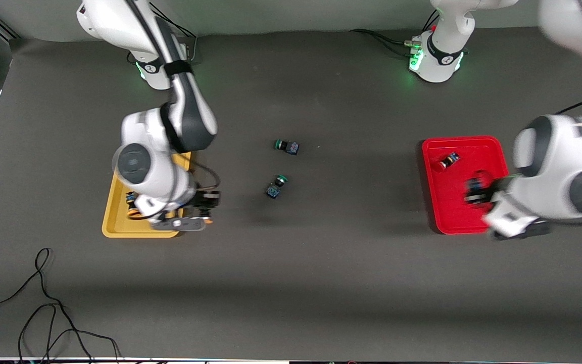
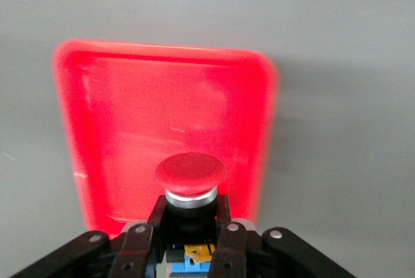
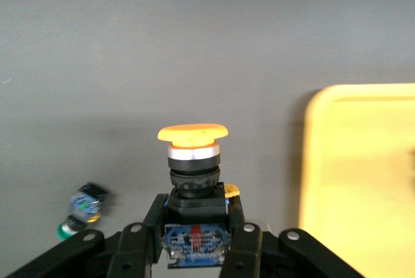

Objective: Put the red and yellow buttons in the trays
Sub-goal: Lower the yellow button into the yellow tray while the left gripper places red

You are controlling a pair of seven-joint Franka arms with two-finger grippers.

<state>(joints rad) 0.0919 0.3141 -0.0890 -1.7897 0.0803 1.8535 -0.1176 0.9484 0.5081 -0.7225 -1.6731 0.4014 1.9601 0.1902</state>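
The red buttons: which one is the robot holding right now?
The red button gripped in the left hand over the red tray. The other red button lies loose on its side in that tray.

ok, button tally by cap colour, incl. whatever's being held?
Red buttons: 2, one lying in the red tray, the other in the left gripper over that tray
Yellow buttons: 2, one in the right gripper over the table beside the yellow tray, one in that tray, partly hidden
Green buttons: 2, both on the table between the trays
Total: 6
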